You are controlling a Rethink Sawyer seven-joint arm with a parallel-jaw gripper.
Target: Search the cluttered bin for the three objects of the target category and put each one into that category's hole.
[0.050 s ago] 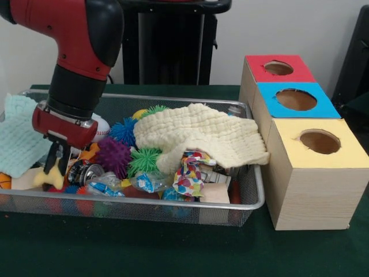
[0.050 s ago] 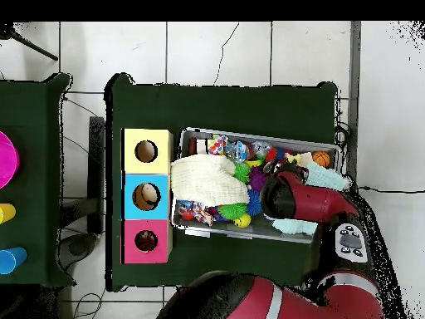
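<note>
Red and black arm (image 1: 75, 52) lowered into the left end of the wire-mesh bin (image 1: 253, 199) in the front view, gripper (image 1: 55, 167) down among the clutter, black fingers (image 1: 51, 157) closed around a pale yellow object (image 1: 49, 176) of unclear kind, pinched between them just above the heap. Beside the gripper, a shiny metal piece (image 1: 86, 172), a purple spiky ball (image 1: 112, 157), a blue spiky ball (image 1: 122, 130) and a green spiky ball (image 1: 144, 158), all packed close together. Behind the arm, part of a white ball with red stitching (image 1: 101, 128). Draped over the middle and right of the bin, a cream waffle cloth (image 1: 202, 135), its edge hanging over the right rim; under its front fold, a crumpled multicoloured wrapper (image 1: 190, 173). At the far left, a pale mint cloth (image 1: 20, 141) lying over the bin's end, with a small orange ball (image 1: 4, 181) below it. To the right of the bin, a wooden box in three sections, each with a round hole on top: red (image 1: 279, 68) farthest, blue (image 1: 296, 99) in the middle, yellow (image 1: 320, 141) nearest. In the overhead view, arm (image 2: 303, 199) covering the bin's (image 2: 187, 133) right half, something pale lying inside the blue hole (image 2: 147, 196). Dark green tabletop (image 1: 115, 248) beneath everything.
</note>
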